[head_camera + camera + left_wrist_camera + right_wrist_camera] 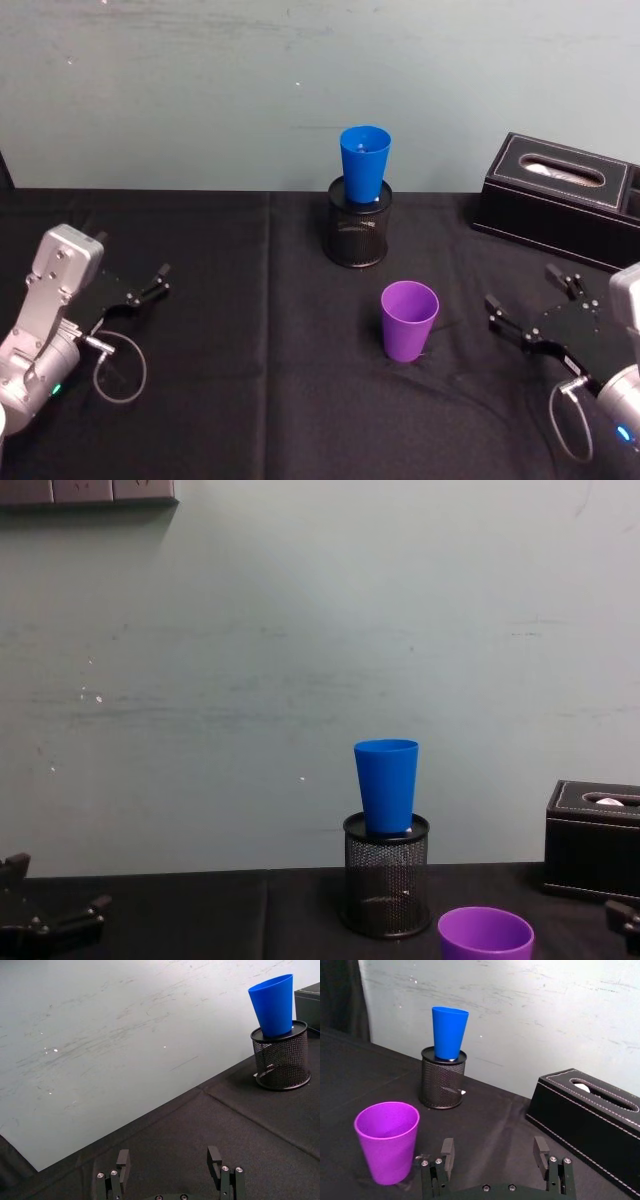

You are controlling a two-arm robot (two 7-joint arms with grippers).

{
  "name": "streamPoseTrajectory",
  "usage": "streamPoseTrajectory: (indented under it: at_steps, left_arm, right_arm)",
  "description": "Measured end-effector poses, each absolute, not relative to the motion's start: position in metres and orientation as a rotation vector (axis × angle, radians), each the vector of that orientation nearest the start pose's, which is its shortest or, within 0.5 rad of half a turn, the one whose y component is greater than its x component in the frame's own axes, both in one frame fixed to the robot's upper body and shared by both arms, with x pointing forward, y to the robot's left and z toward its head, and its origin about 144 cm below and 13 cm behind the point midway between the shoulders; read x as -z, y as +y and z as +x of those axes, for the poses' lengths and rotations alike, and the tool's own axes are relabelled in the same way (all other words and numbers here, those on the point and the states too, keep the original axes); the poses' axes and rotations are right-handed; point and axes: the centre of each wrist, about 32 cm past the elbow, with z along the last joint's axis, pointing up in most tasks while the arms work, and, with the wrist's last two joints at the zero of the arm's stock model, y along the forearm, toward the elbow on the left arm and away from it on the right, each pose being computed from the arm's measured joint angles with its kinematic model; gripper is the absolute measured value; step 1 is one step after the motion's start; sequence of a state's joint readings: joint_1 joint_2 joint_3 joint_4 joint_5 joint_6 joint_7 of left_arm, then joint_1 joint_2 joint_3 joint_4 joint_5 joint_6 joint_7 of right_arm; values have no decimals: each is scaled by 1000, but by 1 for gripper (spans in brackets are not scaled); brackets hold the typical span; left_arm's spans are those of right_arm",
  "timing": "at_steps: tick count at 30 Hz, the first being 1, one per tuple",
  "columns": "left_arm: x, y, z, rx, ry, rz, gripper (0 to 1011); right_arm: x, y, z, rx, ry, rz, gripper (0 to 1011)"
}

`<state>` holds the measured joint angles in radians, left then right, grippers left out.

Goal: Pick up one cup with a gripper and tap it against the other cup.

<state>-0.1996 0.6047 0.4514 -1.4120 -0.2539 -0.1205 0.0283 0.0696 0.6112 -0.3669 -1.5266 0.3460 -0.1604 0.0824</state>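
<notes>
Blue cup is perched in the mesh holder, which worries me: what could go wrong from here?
The blue cup stands high in the mesh pen holder; a firm tap could tip it out. The purple cup stands free; the open right gripper beside it may knock it over.

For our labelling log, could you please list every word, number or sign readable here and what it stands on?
None can be read. The blue cup, purple cup, mesh holder and tissue box show no print, nor do the left gripper and right gripper, both open, one at each side.
</notes>
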Motion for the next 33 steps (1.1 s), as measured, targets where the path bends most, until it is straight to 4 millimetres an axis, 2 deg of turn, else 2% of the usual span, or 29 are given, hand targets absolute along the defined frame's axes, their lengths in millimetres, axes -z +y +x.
streamPoseTrajectory:
  at_steps: [15, 33]
  left_arm:
    - [-1140, 310, 489, -1248, -285, 304, 1011]
    - [-1140, 310, 489, -1248, -285, 304, 1011]
  right_arm:
    - [-1130, -304, 440, 1121, -128, -124, 1000]
    - [-1122, -288, 435, 1050, -63, -88, 1000]
